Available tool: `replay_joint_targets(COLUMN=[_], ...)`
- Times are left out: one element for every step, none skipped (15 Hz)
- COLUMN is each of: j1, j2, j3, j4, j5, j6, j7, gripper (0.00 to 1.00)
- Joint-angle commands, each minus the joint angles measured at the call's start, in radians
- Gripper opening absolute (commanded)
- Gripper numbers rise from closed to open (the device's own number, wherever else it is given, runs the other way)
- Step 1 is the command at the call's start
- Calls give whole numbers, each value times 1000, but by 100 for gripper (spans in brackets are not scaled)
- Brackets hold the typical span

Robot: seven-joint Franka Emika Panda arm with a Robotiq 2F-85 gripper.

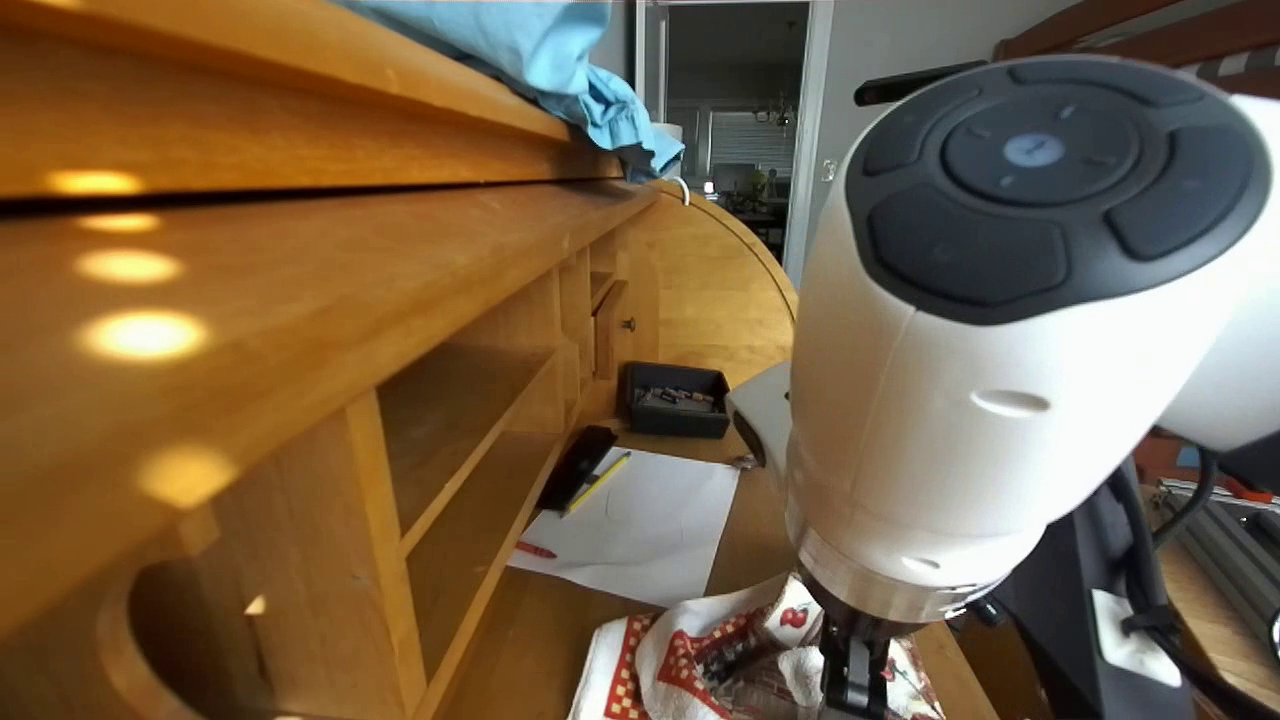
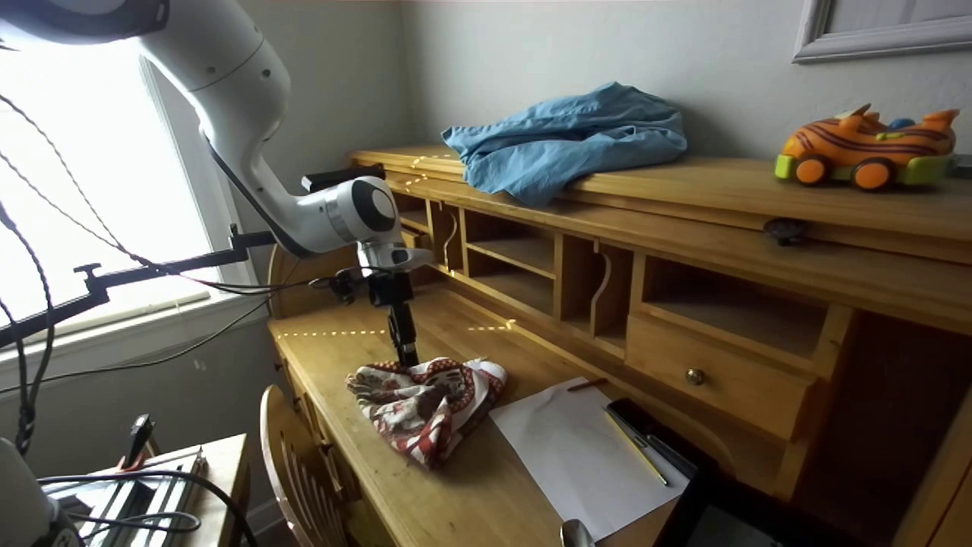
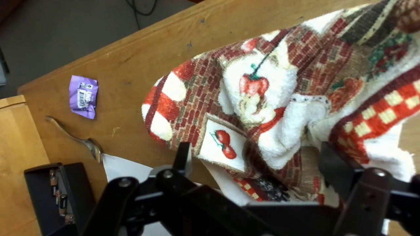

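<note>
- So the gripper [image 3: 257,160] has its fingers [image 3: 181,159] spread really wide, nothing pinched as far as I can see, just folds of cloth in the gap.
- The towel [image 3: 269,111] is bunched up on the desk [image 2: 486,501], right under the gripper. Brick print, cherries, checks, the works. Can't tell if the fingertips actually touch it.
- Paper [image 2: 569,456] lies flat just beside the towel, with a yellow pencil [image 2: 637,449] on it and a red crayon [image 2: 586,385] at the edge.
- A spoon [image 3: 75,137] sits right by a corner of the paper, and there's a purple packet [image 3: 83,96] near that.
- Dark tray [image 1: 678,422] past the paper has a bunch of batteries [image 3: 63,200] in it.
- Up top: a blue cloth [image 2: 569,137] flopped over the front, plus an orange toy car [image 2: 866,152] well apart from it.
</note>
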Motion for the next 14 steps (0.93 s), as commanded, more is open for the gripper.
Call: replay_joint_targets(j1=[2, 4, 3, 1, -2, -6, -11, -14, -19, -19, -20, -24, -30, -35], j2=[-44, -42, -40, -36, -31, -25, -18, -13, -7, -2, 3, 11, 22, 38], j3=[12, 15, 19, 23, 28, 30, 33, 34, 35, 34, 31, 30, 29, 26], j4=[-43, -38, -33, -29, -24, -20, -17, -15, -11, -10, -11, -9, -7, -2], j5=[-57, -74, -88, -99, -101, -103, -94, -87, -74, -74, -77, -72, -64, -59], j6=[29, 37, 46, 62, 73, 89, 108, 126, 140, 155, 173, 186, 204, 223], j7=[32, 34, 35, 30, 25, 19, 8, 2, -8, -10, -12, -19, -31, -44], gripper=[100, 100, 100, 100, 100, 100, 100, 100, 100, 100, 100, 100, 100, 100])
